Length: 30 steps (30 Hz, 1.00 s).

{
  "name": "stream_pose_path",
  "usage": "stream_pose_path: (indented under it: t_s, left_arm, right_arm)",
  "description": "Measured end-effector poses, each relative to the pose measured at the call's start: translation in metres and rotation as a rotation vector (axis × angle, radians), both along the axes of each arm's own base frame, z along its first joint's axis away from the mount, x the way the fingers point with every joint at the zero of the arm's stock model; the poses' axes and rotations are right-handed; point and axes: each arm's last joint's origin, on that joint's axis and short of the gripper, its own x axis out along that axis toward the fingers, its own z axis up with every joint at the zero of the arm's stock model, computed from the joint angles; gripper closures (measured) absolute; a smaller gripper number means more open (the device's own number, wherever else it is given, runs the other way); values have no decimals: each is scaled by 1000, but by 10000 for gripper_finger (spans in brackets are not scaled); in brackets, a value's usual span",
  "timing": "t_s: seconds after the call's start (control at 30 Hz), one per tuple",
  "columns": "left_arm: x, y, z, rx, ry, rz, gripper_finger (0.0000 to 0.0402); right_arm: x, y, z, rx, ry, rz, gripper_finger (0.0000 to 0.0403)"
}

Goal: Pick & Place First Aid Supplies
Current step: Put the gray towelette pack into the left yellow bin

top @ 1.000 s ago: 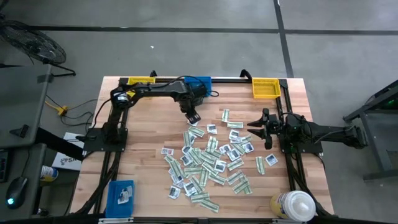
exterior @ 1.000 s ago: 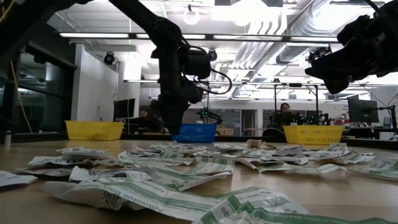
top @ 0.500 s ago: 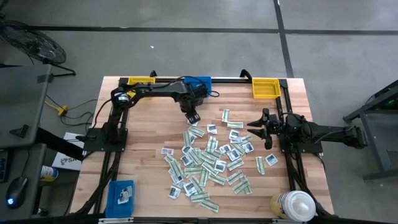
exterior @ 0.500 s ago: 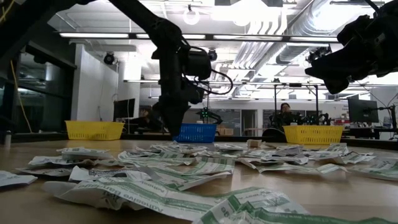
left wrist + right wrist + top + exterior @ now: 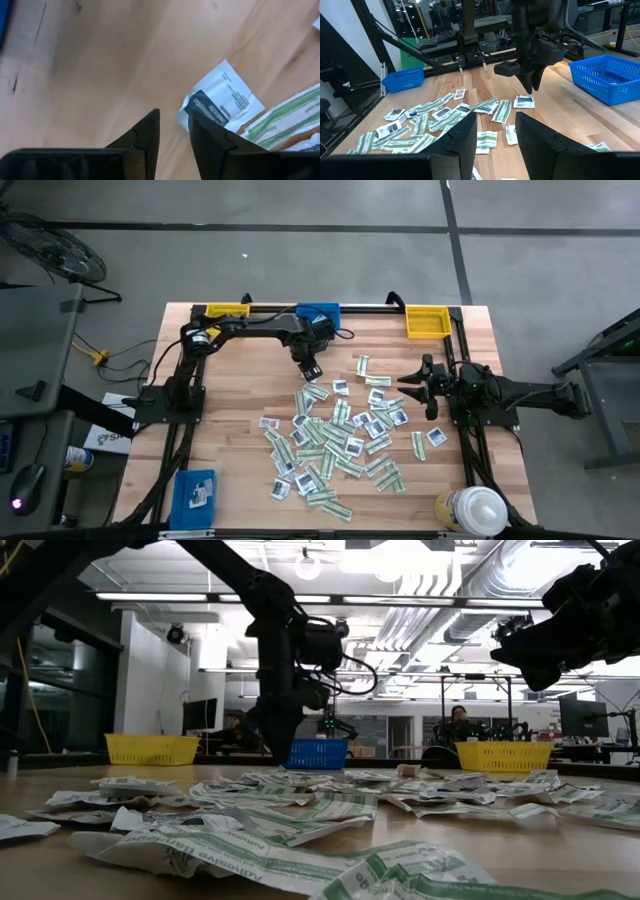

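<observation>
The first aid supplies (image 5: 340, 435) lie scattered flat over the middle of the wooden table: squarish white packets and narrow green-and-white strips. My left gripper (image 5: 308, 365) points down near the far middle of the table, at the far edge of the scatter. It is open, and nothing is between its fingers (image 5: 174, 132). A white packet with a dark band (image 5: 225, 100) lies flat on the wood just beside one fingertip. The right wrist view shows this gripper (image 5: 534, 86) hanging above that packet (image 5: 524, 102). My right gripper (image 5: 415, 385) waits level at the table's right side, open and empty (image 5: 495, 127).
Two yellow bins (image 5: 228, 310) (image 5: 427, 322) and a blue bin (image 5: 317, 312) stand along the far edge. Another blue bin (image 5: 195, 495) sits at the near left corner. A large white-capped bottle (image 5: 472, 510) stands at the near right. Bare wood lies left of the packets.
</observation>
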Motion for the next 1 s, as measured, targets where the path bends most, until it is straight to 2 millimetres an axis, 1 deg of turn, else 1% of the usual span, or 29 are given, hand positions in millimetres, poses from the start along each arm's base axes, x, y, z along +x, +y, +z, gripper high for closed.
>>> stream_pose_path:
  t_s: [0.23, 0.4, 0.47, 0.7, 0.83, 1.0]
  left_arm:
    - [4, -1, -11, 4, 19, -14, 300]
    - [6, -3, -15, 16, 25, -25, 300]
    - [8, -5, -20, 10, 38, -43, 300]
    - [7, -5, -24, 0, 60, -51, 302]
    - [6, -5, -25, -6, 76, -51, 328]
    - [4, -5, -26, -4, 92, -70, 391]
  right_arm:
    - [0, 0, 0, 0, 0, 0, 274]
    - [0, 0, 0, 0, 1, 0, 274]
    - [0, 0, 0, 0, 0, 0, 274]
    - [0, 0, 0, 0, 0, 0, 274]
    - [0, 0, 0, 0, 0, 0, 274]
    - [0, 0, 0, 0, 0, 0, 274]
